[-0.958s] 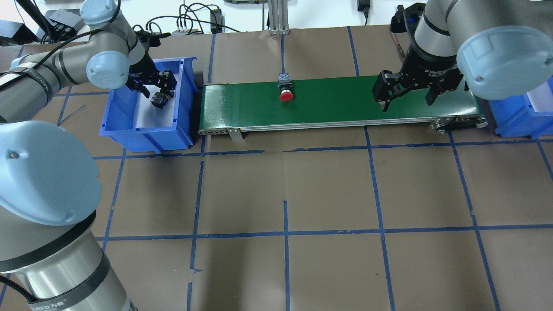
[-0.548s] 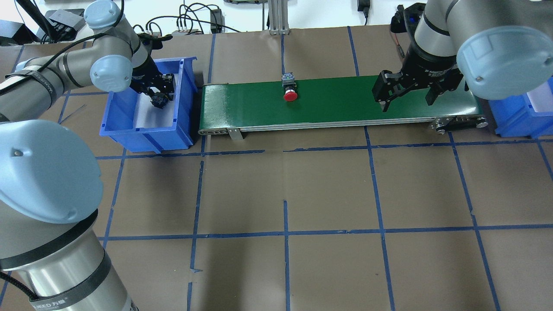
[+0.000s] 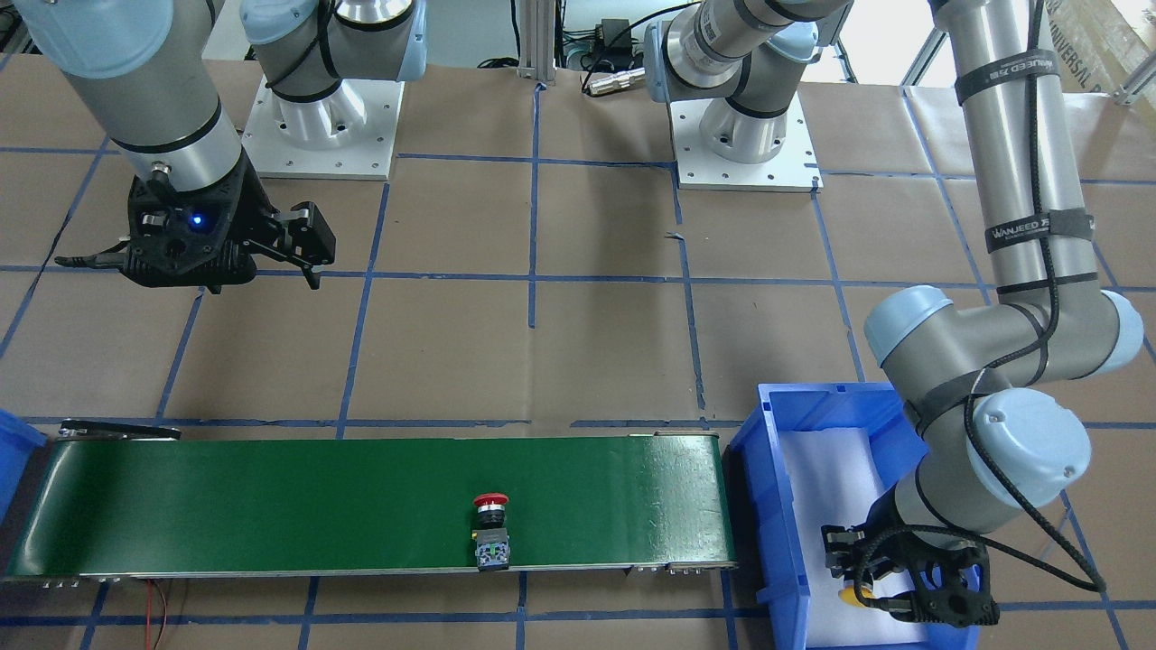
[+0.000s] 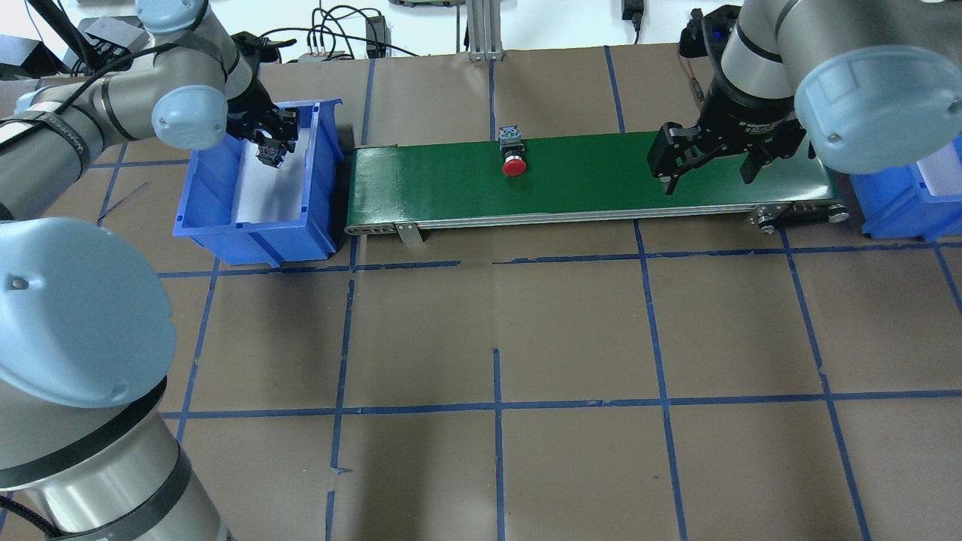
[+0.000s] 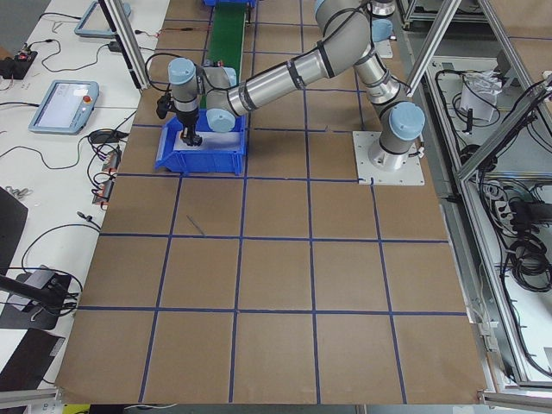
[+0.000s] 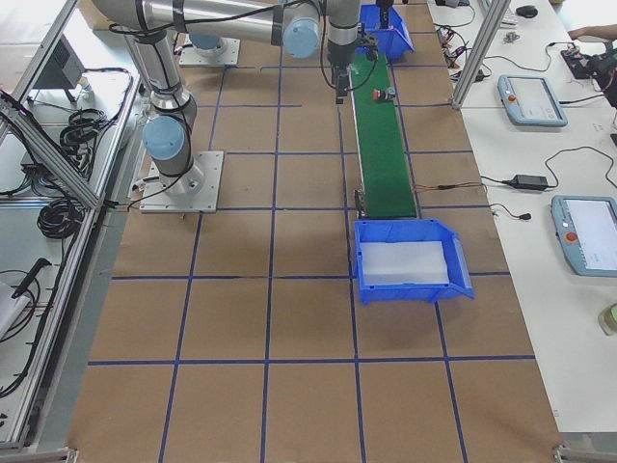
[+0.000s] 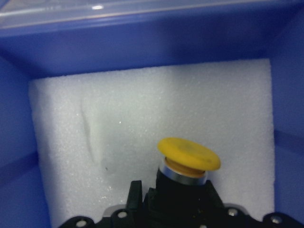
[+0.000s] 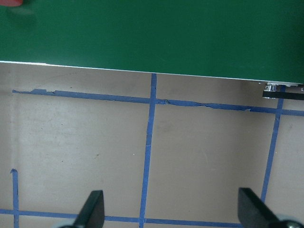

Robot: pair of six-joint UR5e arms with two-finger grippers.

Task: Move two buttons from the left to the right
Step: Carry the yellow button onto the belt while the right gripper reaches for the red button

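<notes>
The yellow button is held by its black body in my left gripper, which is shut on it. It hangs over the white foam at the far end of the left blue bin, and its cap also shows in the front-facing view. The red button lies on its side on the green conveyor belt, near the middle, with its grey body toward the far edge. My right gripper hangs open over the brown paper in front of the belt with nothing between its fingers.
A second blue bin with white foam stands just past the belt's right end. Brown paper with blue tape lines covers the table. Cables and boxes lie along the far edge. Tablets and wires sit on a side bench.
My left gripper has closed on the yellow button. The red button has travelled a little to the right on the belt. The right arm has stayed still.
</notes>
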